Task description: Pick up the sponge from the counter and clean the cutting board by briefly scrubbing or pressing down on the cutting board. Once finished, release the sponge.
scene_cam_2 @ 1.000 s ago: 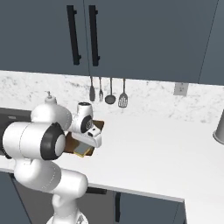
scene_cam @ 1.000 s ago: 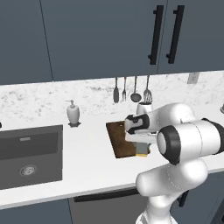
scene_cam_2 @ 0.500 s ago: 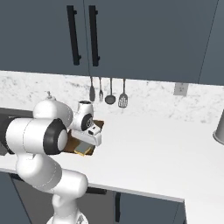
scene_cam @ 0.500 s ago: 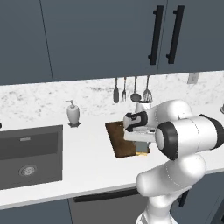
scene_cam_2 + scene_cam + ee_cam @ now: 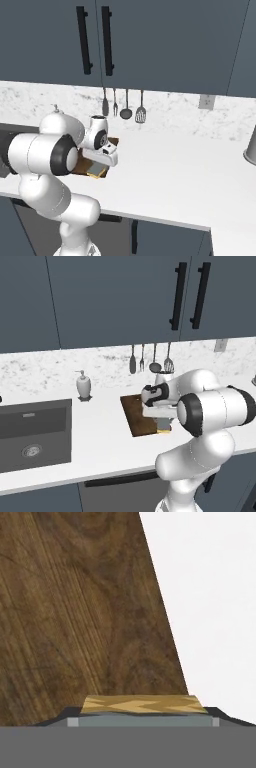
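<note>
jaws gripping the sponge (image 5: 144, 704) low over cutting board (image 5: 75, 612), near its edge, bare white worktop (image 5: 210, 602) beyond

arm (image 5: 210, 411): glossy white rounded shells | dark grey joint bands

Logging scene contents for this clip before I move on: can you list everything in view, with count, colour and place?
cutting board: 1, dark brown wood, on the counter right of the sink
sponge: 1, yellow, at the board's near edge, between the fingers
counter: 1, white, runs across the scene
sink: 1, dark grey, inset at the counter's left
soap dispenser: 1, white, just right of the sink's back corner
utensils: 4, dark, hanging on the speckled wall
wall outlet: 1, pale, on the wall
upper cabinets: dark blue, black handles
metal vessel: 1, grey, far right
hand: 1, low over the board, apparently shut on the sponge
</note>
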### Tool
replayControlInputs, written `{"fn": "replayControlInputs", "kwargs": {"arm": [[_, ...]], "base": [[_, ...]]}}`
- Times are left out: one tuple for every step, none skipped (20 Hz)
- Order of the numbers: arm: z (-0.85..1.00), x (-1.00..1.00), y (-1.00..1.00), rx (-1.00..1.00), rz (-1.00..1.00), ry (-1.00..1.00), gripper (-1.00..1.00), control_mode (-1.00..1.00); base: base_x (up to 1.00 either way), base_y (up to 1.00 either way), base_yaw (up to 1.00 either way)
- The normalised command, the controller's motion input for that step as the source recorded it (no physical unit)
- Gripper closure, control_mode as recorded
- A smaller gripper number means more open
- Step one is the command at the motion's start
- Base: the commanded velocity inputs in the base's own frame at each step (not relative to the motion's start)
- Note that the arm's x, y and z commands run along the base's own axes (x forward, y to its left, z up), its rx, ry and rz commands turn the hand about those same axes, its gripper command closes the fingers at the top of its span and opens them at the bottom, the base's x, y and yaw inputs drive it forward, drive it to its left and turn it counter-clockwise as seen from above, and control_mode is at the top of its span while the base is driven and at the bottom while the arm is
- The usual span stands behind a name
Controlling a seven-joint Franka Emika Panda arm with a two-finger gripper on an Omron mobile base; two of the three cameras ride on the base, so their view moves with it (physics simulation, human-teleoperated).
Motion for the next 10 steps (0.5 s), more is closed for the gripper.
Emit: {"fn": "replayControlInputs", "kwargs": {"arm": [[-0.49,0.0,0.0,-0.12,0.07,0.0,1.0,-1.0],[-0.49,0.0,0.0,-0.11,0.07,0.0,1.0,-1.0],[-0.37,0.0,0.11,-0.09,0.06,0.0,1.0,-1.0],[-0.24,0.0,0.33,-0.08,0.02,0.0,1.0,-1.0],[-0.13,0.0,0.47,-0.06,0.0,0.0,1.0,-1.0],[-0.06,0.0,0.52,-0.05,0.0,0.0,1.0,-1.0],[-0.01,0.0,0.55,-0.05,0.0,0.0,1.0,-1.0],[0.0,0.0,0.56,-0.05,0.0,0.0,1.0,-1.0],[0.0,0.0,0.56,-0.04,0.0,0.0,1.0,-1.0],[0.0,0.0,0.54,-0.03,0.0,0.0,1.0,-1.0]], "base": [[0.0,0.0,0.0],[0.0,0.0,0.0],[0.0,0.0,0.0],[0.0,0.0,0.0],[0.0,0.0,0.0],[0.0,0.0,0.0],[0.0,0.0,0.0],[0.0,0.0,0.0],[0.0,0.0,0.0],[0.0,0.0,0.0]]}}
